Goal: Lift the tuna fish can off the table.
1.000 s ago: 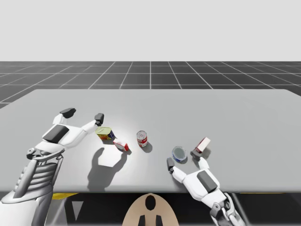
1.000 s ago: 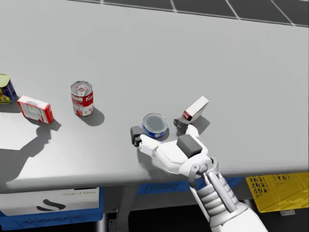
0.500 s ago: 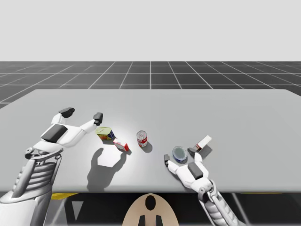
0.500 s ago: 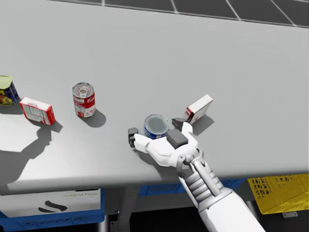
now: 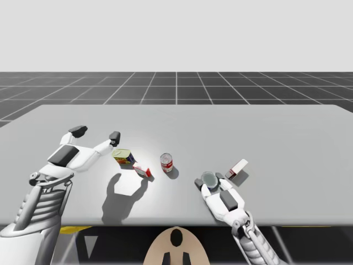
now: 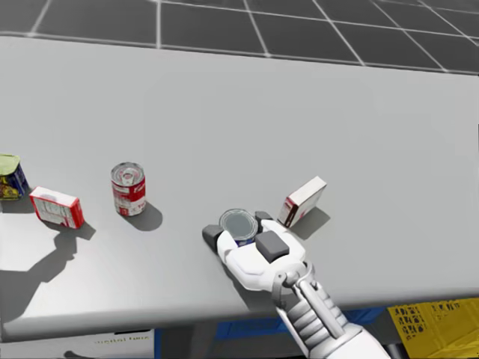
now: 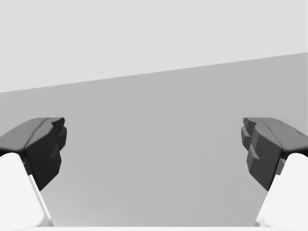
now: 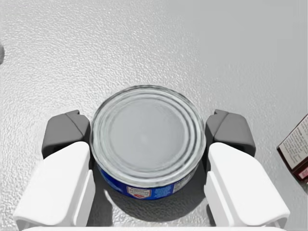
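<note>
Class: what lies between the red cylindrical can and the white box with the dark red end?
The flat blue tuna can with silver lid, clamped in my right pincer, lies there, as the head view shows.

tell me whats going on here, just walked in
My right gripper has its fingers against both sides of the flat blue can, near the front edge of the table, gripping it for a lift. I cannot tell whether it is off the table yet. A white and red box lies just beside it. My left gripper hangs open near a yellow and blue can, a small red box and an upright red can.
</note>
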Motion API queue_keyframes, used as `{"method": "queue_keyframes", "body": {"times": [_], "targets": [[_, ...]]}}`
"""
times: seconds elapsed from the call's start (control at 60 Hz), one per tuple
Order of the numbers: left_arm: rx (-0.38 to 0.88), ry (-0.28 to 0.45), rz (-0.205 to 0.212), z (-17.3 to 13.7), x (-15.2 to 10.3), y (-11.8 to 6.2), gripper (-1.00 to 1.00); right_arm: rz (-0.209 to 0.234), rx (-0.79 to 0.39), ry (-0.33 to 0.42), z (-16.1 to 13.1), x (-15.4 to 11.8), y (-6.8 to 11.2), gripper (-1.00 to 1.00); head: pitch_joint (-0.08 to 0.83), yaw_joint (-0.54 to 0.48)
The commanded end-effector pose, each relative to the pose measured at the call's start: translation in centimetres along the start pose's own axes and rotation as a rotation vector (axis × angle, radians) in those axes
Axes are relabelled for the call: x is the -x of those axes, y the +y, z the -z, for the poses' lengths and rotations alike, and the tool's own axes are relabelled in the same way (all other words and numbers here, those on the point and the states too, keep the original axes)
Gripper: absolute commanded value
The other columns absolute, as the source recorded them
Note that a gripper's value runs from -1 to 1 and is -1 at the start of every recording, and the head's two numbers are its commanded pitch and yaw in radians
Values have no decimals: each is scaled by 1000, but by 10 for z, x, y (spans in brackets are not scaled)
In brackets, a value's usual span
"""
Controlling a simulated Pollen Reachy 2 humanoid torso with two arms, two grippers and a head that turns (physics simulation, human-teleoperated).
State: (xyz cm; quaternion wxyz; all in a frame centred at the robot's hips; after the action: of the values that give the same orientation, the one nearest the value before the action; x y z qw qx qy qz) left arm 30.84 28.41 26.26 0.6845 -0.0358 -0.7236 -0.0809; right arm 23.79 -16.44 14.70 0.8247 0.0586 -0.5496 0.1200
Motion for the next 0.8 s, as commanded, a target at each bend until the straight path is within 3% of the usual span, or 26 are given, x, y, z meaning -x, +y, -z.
{"method": "queue_keyframes", "body": {"times": [0.017,0.217,0.367,0.6,0.8], "targets": [[1,0,2,0,0,0,-1000,17,9,34,-1,12,-1,1000,577,-225],[7,-4,4,1,-1,2,-1000,10,3,18,-3,12,0,1000,408,-218],[1,-8,3,0,-2,3,-1000,21,-14,-18,-12,-2,3,1000,364,-219],[-7,-10,0,0,-3,5,-1000,-5,-44,-260,-70,-90,5,1000,356,-221],[-10,-6,1,0,-4,6,-1000,-88,-22,-491,-125,-160,7,990,350,-222]]}}
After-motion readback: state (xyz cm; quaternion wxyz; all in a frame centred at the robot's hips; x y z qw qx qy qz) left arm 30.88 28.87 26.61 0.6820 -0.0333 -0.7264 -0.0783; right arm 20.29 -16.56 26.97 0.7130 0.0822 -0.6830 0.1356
